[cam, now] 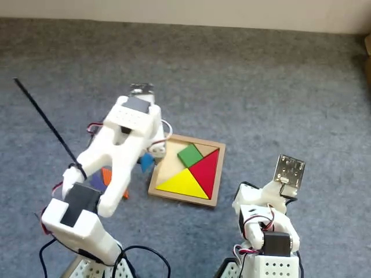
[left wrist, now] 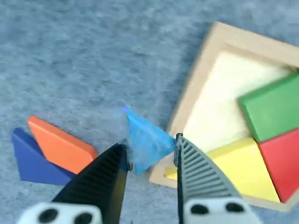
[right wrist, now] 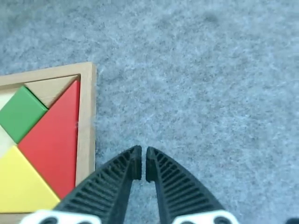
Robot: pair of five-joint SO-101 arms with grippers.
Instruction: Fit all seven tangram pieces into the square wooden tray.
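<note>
High view: tray holds green square, red triangle, yellow triangle and small plain wood triangle; four of seven seated.
Left wrist view: left gripper clamps light blue triangle, blurred, probably lifted, at tray's left edge. Orange piece and dark blue piece wait on carpet.
Right wrist view: right gripper closed, empty, beside tray's right edge.

Tray corner bare — left arm crowds it.

Grey carpet bears wooden tray, orange piece, seemingly a dark-blue triangle.
</note>
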